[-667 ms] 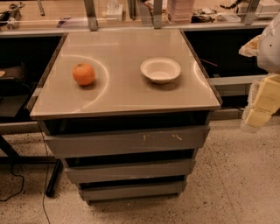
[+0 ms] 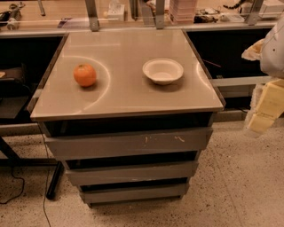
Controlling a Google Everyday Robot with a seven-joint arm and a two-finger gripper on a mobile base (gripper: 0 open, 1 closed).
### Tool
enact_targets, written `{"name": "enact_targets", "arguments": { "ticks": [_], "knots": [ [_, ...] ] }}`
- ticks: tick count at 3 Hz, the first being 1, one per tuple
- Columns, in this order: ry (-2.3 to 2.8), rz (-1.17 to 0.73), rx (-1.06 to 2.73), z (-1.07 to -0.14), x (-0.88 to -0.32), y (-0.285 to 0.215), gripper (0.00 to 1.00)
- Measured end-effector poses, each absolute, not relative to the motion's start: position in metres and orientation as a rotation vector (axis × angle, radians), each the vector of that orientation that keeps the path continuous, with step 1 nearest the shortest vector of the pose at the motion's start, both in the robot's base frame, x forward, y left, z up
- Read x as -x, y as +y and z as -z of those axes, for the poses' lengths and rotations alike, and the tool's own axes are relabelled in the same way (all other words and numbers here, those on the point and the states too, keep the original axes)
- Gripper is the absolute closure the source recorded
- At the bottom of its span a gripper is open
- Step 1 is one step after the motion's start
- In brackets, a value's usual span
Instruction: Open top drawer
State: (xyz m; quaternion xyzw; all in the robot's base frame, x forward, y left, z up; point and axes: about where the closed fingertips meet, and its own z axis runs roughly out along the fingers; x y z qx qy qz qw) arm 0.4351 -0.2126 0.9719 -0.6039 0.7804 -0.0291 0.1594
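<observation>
The top drawer point(image 2: 128, 142) is the widest of three grey drawers under a tabletop. Its slanted front carries small pale scratches point(image 2: 177, 139) right of centre. It sits pushed in, in line with the cabinet. My gripper point(image 2: 265, 108) hangs at the right edge of the camera view, pale yellow, to the right of the cabinet. It is well above the height of the tabletop and apart from the drawer. The white arm point(image 2: 274, 48) shows above it.
An orange point(image 2: 84, 75) and a white bowl point(image 2: 163, 71) sit on the beige tabletop point(image 2: 120, 95). Two narrower grey drawers point(image 2: 131, 172) lie below the top one. Speckled floor point(image 2: 239, 186) lies in front. A cluttered bench point(image 2: 186, 13) runs behind.
</observation>
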Motion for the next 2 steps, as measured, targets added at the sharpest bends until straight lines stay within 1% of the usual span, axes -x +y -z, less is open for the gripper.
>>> {"name": "enact_targets", "arguments": {
  "ticks": [1,2],
  "knots": [
    [2.269,-0.064,1.704,-0.936,-0.420,-0.185,0.00],
    [2.308,-0.231,1.693,-0.879,-0.413,-0.152,0.00]
  ]
}}
